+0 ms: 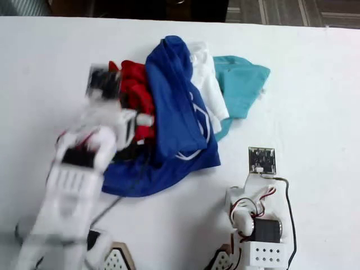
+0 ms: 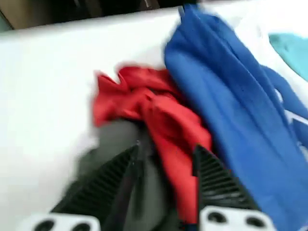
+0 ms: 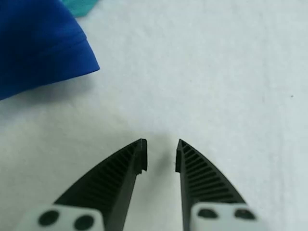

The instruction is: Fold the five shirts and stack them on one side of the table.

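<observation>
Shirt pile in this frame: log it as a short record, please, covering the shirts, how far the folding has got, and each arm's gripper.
shirts: red shirt, blue shirt, white shirt, teal shirt, grey garment partly under the red one
folding: none folded; all lie overlapping in one loose heap
surface: white table
left gripper: over the heap, fingers apart, red cloth between them
right gripper: fingers slightly apart over bare table, beside the blue shirt's edge
</observation>
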Available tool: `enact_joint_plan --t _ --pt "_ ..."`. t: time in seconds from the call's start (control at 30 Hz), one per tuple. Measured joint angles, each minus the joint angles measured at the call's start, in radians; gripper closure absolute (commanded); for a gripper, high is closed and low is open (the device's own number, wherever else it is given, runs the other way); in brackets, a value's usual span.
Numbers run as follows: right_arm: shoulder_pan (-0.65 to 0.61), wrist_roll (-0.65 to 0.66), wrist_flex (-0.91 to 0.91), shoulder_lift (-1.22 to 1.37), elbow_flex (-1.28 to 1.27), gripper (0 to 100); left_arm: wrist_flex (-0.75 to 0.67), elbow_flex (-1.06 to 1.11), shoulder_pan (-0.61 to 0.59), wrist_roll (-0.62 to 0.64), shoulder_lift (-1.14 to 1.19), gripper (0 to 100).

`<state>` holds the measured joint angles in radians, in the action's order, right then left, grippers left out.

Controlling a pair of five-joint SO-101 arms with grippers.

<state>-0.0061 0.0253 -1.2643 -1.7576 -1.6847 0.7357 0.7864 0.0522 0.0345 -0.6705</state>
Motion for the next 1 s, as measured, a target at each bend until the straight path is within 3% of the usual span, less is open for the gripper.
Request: enact_joint_plan --t 0.1,0.27,0.77,0.87,0.97,1.0 --pt "0.0 0.0 0.0 0.0 0.0 89.2 0.1 -0.204 0.029 0.106 0.23 69" --pt "0.0 0.0 0.0 0.0 0.0 89.2 0.224 -0.482 0.064 0.15 0.489 69" --pt "0.0 0.0 0.0 0.0 0.0 89.2 0.238 -0.847 0.083 0.153 1.103 69" --pt "0.0 0.0 0.0 0.0 0.0 89.2 0.27 -0.928 0.084 0.118 1.197 78" --pt "0.0 0.0 0.0 0.0 0.0 89.2 0.368 -1.036 0.084 0.044 1.27 100" --pt "0.0 0.0 0.0 0.0 0.0 89.2 0.405 -1.073 0.084 0.032 1.287 96"
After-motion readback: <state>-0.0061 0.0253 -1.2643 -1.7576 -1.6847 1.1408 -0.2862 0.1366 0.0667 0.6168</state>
